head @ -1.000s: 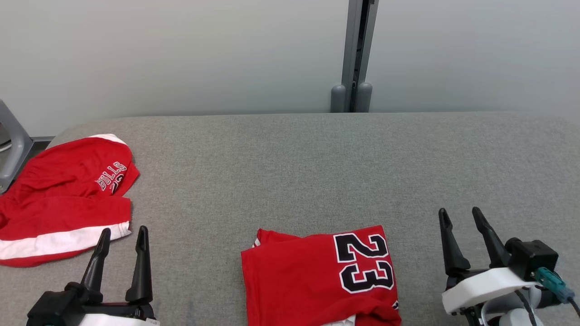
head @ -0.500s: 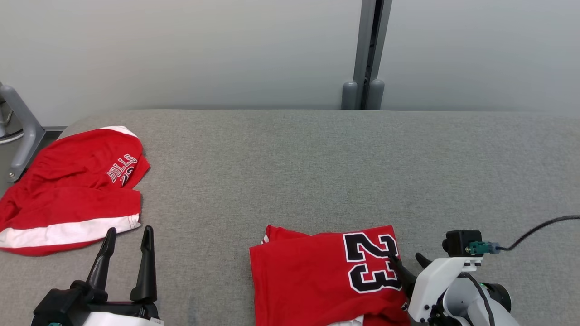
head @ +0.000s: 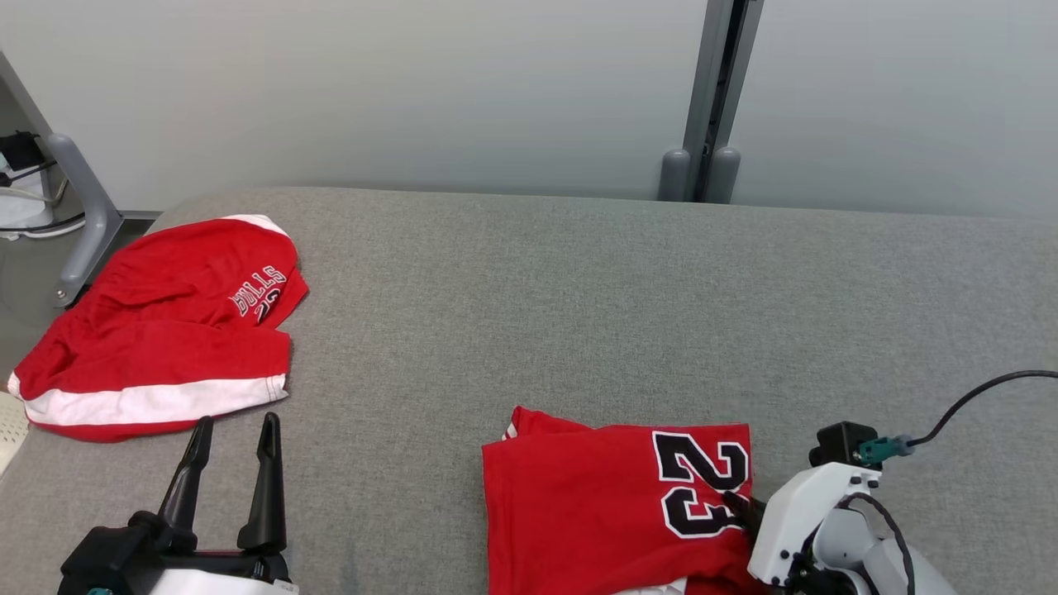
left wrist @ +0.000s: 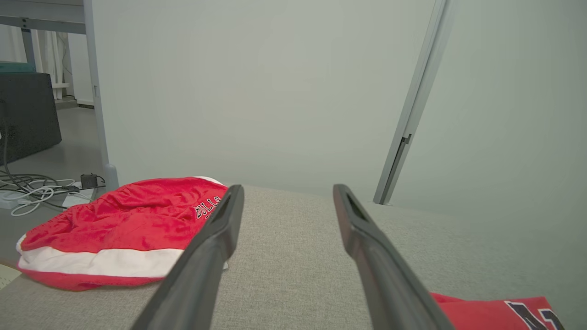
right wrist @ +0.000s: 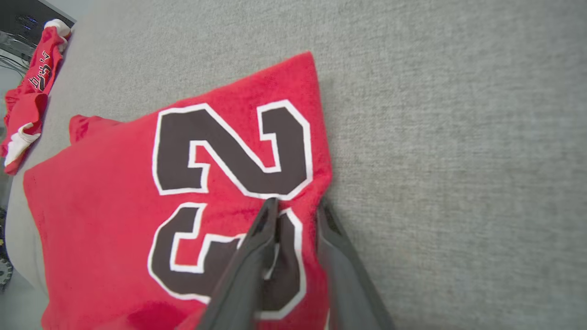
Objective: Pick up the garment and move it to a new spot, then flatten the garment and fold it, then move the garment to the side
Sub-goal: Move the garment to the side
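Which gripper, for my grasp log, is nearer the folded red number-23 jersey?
Right. The right gripper is at the folded red jersey's right edge; the left gripper sits open, well to its left.

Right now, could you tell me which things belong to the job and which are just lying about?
Job: folded jersey; right gripper at its right edge; grey padded surface under it.
Lying about: red shorts at far left; left gripper, open and empty; floor cables.

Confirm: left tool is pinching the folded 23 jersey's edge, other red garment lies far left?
Wrong arm: the right tool pinches the folded jersey at its edge, as the right wrist view shows. The other red garment does lie far left.
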